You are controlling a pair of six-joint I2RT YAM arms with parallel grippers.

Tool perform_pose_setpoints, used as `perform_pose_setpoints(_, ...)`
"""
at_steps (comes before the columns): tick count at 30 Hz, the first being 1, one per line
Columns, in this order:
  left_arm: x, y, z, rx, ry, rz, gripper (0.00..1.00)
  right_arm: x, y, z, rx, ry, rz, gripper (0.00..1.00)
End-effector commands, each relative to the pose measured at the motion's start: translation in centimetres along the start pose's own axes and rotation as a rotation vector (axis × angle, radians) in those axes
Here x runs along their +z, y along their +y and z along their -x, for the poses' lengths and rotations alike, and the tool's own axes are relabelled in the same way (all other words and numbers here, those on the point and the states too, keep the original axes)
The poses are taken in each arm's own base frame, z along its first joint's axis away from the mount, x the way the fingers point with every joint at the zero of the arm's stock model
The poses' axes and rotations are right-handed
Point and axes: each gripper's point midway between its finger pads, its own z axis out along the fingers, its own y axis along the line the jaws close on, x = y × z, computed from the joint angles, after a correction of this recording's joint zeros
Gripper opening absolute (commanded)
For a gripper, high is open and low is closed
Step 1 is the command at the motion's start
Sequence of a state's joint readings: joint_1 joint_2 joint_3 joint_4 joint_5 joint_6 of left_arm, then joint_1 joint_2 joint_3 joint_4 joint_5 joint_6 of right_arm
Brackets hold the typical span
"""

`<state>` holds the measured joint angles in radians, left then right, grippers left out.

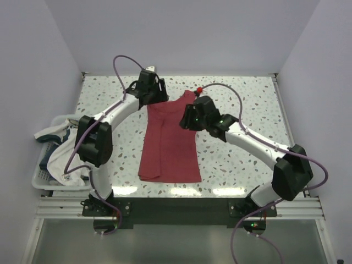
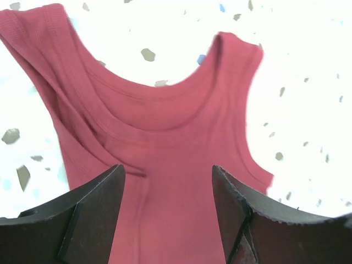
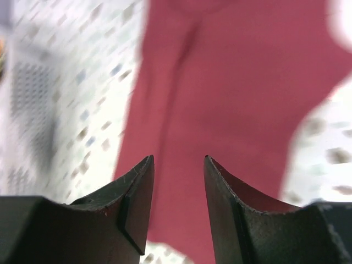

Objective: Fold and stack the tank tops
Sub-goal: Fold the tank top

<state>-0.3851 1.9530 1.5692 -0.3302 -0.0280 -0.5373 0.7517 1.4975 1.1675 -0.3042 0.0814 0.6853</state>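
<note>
The dark red tank top lies flat, lengthwise, in the middle of the table, with its straps at the far end. Its left side looks folded inward along a vertical crease. My left gripper hovers over the neckline end; in the left wrist view its jaws stand wide open over the red cloth, holding nothing. Over the top's upper right part my right gripper hangs; in the right wrist view it is open, with red cloth below it. The white tank top with navy trim lies bunched in a basket at the left.
A white plastic basket sits at the table's left edge beside the left arm. The speckled tabletop is walled at the back and on both sides. A metal rail runs along the near edge.
</note>
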Motion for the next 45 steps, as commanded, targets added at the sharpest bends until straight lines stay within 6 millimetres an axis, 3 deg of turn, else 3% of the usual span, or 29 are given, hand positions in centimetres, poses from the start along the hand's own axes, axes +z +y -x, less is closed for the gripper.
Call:
perform_pose_setpoints(1,-3.9,-3.9,0.8,0.023,-0.065,-0.077,0.69,1.8,-8.2,0.3,0.033,0.065,-0.173,0.45)
perform_pose_setpoints(3,-4.7,-4.8,-2.2,0.035,-0.02,-0.088,0.68,2.8,-9.7,1.0,0.068,0.081,-0.172,0.45)
perform_pose_setpoints(4,-5.9,-5.4,-2.5,0.037,-0.031,-0.111,0.68,4.0,-12.1,1.5,0.094,0.084,-0.217,0.44)
perform_pose_setpoints(5,-6.1,-5.2,-4.7,0.047,0.005,-0.113,0.67,4.6,-12.3,1.8,0.108,0.105,-0.193,0.44)
perform_pose_setpoints(6,-7.4,-6.6,-5.8,0.063,0.01,-0.147,0.67,5.1,-13.2,2.0,0.126,0.112,-0.201,0.44)
perform_pose_setpoints(7,-7.8,-7.0,-7.1,0.078,0.026,-0.158,0.67,6.3,-15.2,2.0,0.153,0.122,-0.225,0.44)
perform_pose_setpoints(8,-7.9,-6.7,-9.6,0.097,0.071,-0.152,0.67,6.8,-15.6,2.7,0.166,0.119,-0.217,0.45)
perform_pose_setpoints(10,-9.5,-8.7,-12.4,0.134,0.104,-0.213,0.67,7.9,-16.7,2.8,0.185,0.146,-0.214,0.45)
perform_pose_setpoints(11,-9.7,-8.3,-14.6,0.15,0.145,-0.212,0.67,8.9,-17.2,2.8,0.189,0.159,-0.223,0.46)
perform_pose_setpoints(15,-12.1,-10.2,-20.2,0.209,0.222,-0.276,0.67,10.5,-18.0,2.3,0.191,0.18,-0.232,0.47)
perform_pose_setpoints(21,-14.1,-13.1,-26.4,0.291,0.317,-0.339,0.67,10.7,-18.2,2.2,0.213,0.16,-0.238,0.47)
perform_pose_setpoints(25,-14.6,-14.2,-29.3,0.325,0.363,-0.348,0.66,11.1,-18.4,1.6,0.227,0.178,-0.243,0.41)
perform_pose_setpoints(29,-14.8,-14.8,-31.3,0.37,0.382,-0.322,0.65,11.2,-18.9,1.3,0.235,0.18,-0.265,0.29)
perform_pose_setpoints(33,-14.8,-15.1,-32.7,0.407,0.391,-0.306,0.65,11.4,-19.1,1.1,0.234,0.182,-0.27,0.22)
perform_pose_setpoints(37,-14.8,-16.3,-33.3,0.435,0.384,-0.308,0.62,11.4,-19.4,1.1,0.229,0.177,-0.285,0.05)
perform_pose_setpoints(40,-14.5,-17.0,-33.8,0.462,0.387,-0.303,0.56,11.2,-19.7,1.5,0.216,0.168,-0.305,0.0)
perform_pose_setpoints(45,-14.0,-17.0,-35.2,0.492,0.405,-0.278,0.49,11.0,-19.6,2.0,0.208,0.16,-0.307,0.0)
